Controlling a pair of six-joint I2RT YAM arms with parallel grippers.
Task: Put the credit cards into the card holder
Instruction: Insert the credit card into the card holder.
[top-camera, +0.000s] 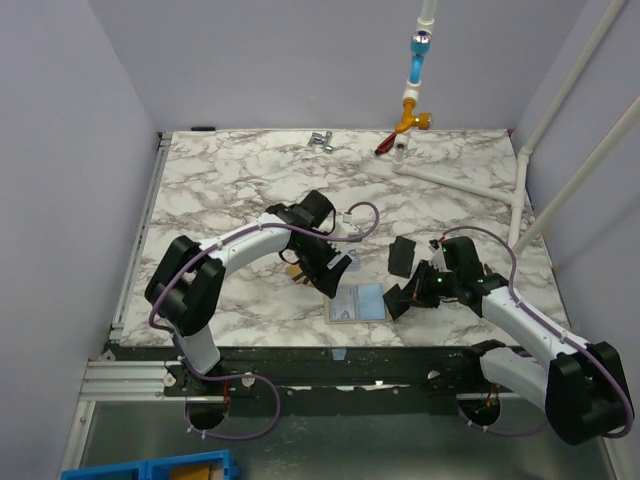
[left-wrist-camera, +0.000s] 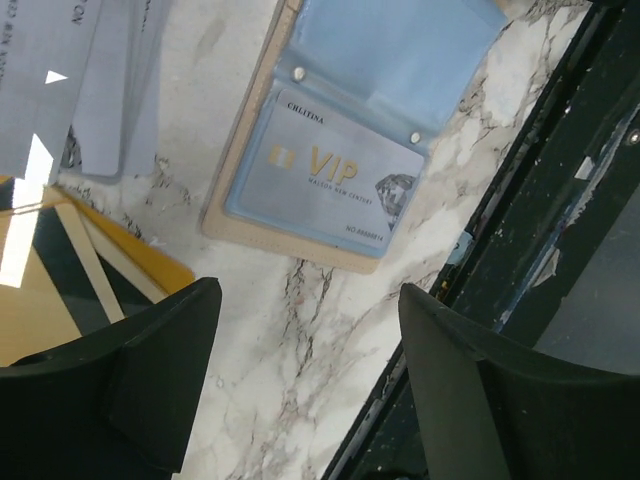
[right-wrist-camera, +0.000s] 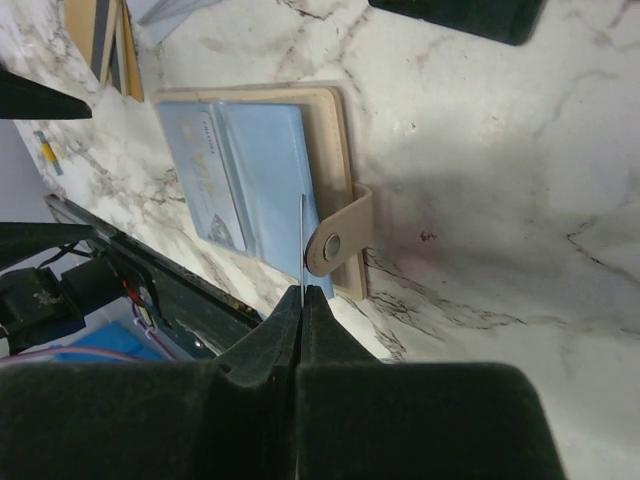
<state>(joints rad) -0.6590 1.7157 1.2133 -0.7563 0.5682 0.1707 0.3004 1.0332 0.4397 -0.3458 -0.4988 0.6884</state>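
black card being gripped
left gripper (left-wrist-camera: 310, 390) is being held released beside the card holder; right gripper (right-wrist-camera: 302, 305) is being clenched on the thin black card.

Your card holder (top-camera: 357, 302) lies open and flat on the table (top-camera: 240, 180) by the near edge. Tan cover, pale blue clear sleeves, snap tab (right-wrist-camera: 335, 245) sticking out one side. One grey-blue VIP card (left-wrist-camera: 335, 170) sits face-up in a sleeve. A thin black card (right-wrist-camera: 302, 225) stands edge-on, pinched in the right hand (right-wrist-camera: 302, 292). Your loose credit cards lie flat near the holder, not touching it: grey-blue ones (left-wrist-camera: 100, 90) fanned out, gold-tan ones (left-wrist-camera: 30, 320) with a dark stripe beside them.
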